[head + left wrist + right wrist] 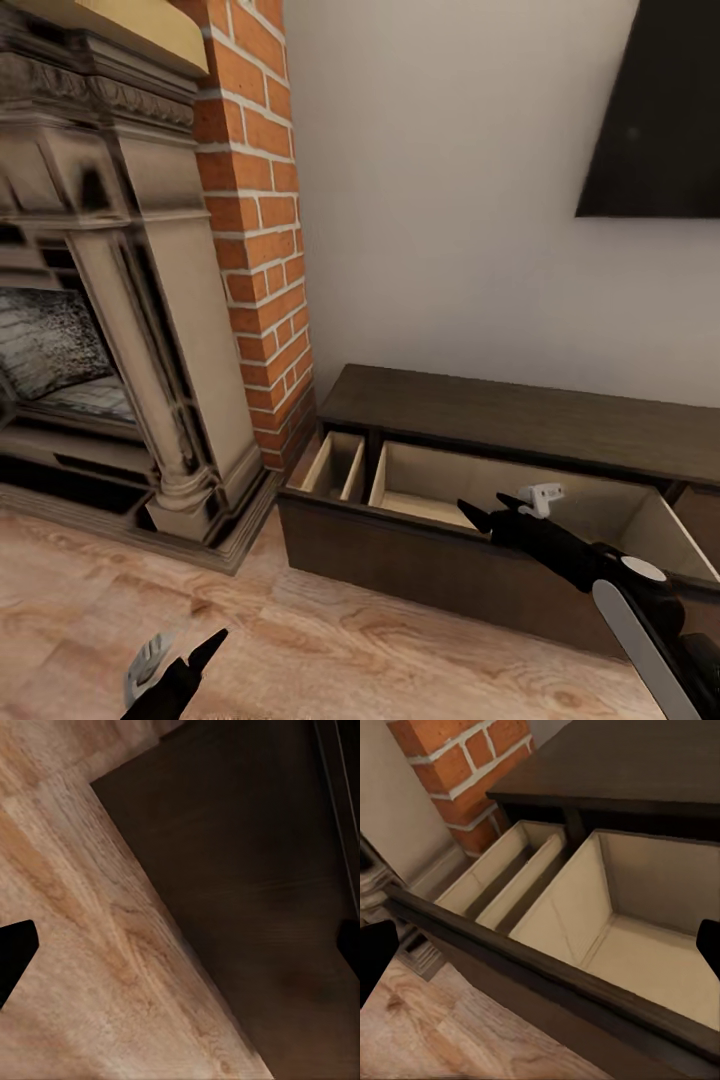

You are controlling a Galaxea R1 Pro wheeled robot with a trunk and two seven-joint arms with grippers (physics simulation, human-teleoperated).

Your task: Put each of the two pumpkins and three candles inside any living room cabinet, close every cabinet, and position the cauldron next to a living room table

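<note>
We see the cabinet [520, 420] standing against the pale wall, its left end just beside the brick column [255, 220] of the fireplace [110, 330]. Its wide drawer [420, 555] is pulled out over the wooden floor [300, 640], and the light inner compartments lie bare: a narrow one at the left end and a broad one beside it. Our right gripper [505, 508] hangs over the front edge of the drawer, above the broad compartment, with its fingers spread apart and nothing between them; in the right wrist view the drawer's dark front rail [547, 971] runs across below the two dark fingertips [375, 952]. Our left gripper [180, 655] is low over the floor, in front of the cabinet's left front corner, its fingers likewise apart and holding nothing; its wrist view looks down at the floor boards [97, 945] and the dark drawer front [255, 885]. A dark screen [655, 110] hangs on the wall above the cabinet's right part.
</note>
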